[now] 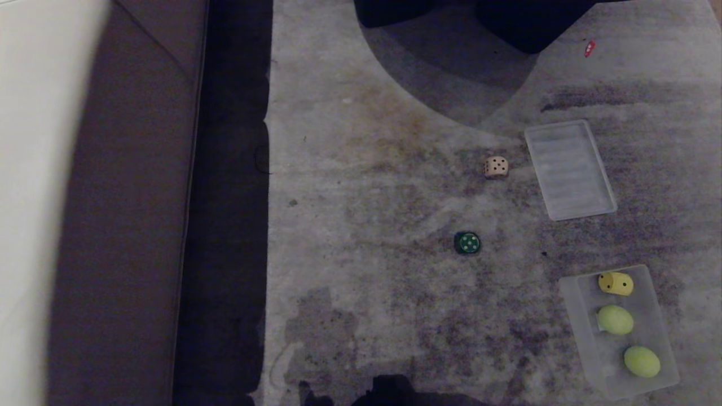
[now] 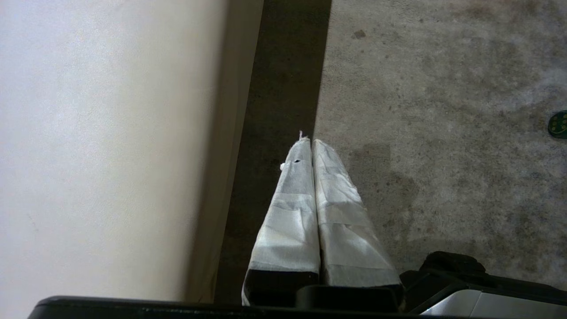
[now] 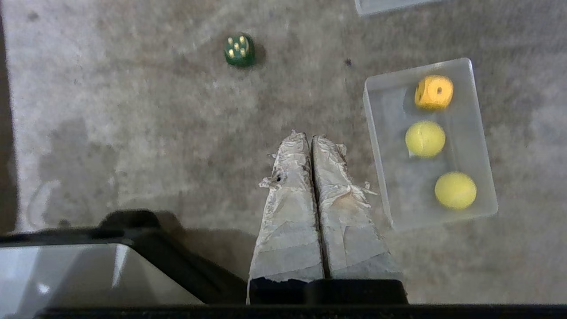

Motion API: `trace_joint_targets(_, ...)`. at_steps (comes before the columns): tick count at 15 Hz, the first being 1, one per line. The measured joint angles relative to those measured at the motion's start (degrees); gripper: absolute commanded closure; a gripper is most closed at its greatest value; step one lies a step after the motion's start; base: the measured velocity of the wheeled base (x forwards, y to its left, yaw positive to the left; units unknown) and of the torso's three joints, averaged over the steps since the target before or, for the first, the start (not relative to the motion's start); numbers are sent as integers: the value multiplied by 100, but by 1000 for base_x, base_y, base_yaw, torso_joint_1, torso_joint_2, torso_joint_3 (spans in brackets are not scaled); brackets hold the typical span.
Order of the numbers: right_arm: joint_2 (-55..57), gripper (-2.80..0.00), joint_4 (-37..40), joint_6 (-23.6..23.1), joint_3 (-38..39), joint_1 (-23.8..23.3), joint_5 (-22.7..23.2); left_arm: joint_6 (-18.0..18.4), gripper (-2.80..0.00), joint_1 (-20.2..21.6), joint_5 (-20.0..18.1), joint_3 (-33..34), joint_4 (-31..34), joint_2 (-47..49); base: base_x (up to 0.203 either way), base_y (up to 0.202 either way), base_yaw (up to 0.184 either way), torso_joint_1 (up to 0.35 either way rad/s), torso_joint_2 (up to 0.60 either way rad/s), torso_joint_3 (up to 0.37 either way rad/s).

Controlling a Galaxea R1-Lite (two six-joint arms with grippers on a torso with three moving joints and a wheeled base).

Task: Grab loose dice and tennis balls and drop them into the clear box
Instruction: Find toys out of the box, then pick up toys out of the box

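While both arms hang parked above a worn grey carpet [image 1: 395, 169], two dice lie loose on its open middle: a beige die [image 1: 496, 167] and, nearer the robot, a dark green die [image 1: 467, 243], well apart from each other with bare carpet on every side. Toward the carpet's right side sits the clear box [image 1: 581, 316], holding a yellow die [image 1: 615, 283] at its far end and two tennis balls [image 1: 615, 320] in a row in front of it. A ribbed translucent lid [image 1: 569, 169] lies flat beyond the box, just beside the beige die. Along the carpet's left edge runs a dark strip of floor [image 1: 225, 225], then a pale wall or furniture panel [image 1: 22, 169], blurred and hard to identify. The left hand [image 2: 311, 141] is clenched and empty, its taped fingers pressed together over that edge. The right hand [image 3: 310, 136] is likewise clenched on nothing, near the box. Dark shapes at the far edge are cut off; a small red object [image 1: 589, 48] lies there, too small to identify.
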Motion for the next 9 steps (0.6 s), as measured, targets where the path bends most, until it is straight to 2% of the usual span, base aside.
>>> trace_joint_targets(2,337,0,400,2,-589,-1,66,2,0,0,2,0,0,0,0,0,0,0,0,0)
trace_joint_targets(5,1572,0,775,6,-1399,-1,395,0,0,0,0,0,1,0,0,0,0,0,0,0)
trace_joint_targets(9,3974,0,488,278,-2138,38,628,0,0,0,1,0,2,0,0,0,0,0,0,0)
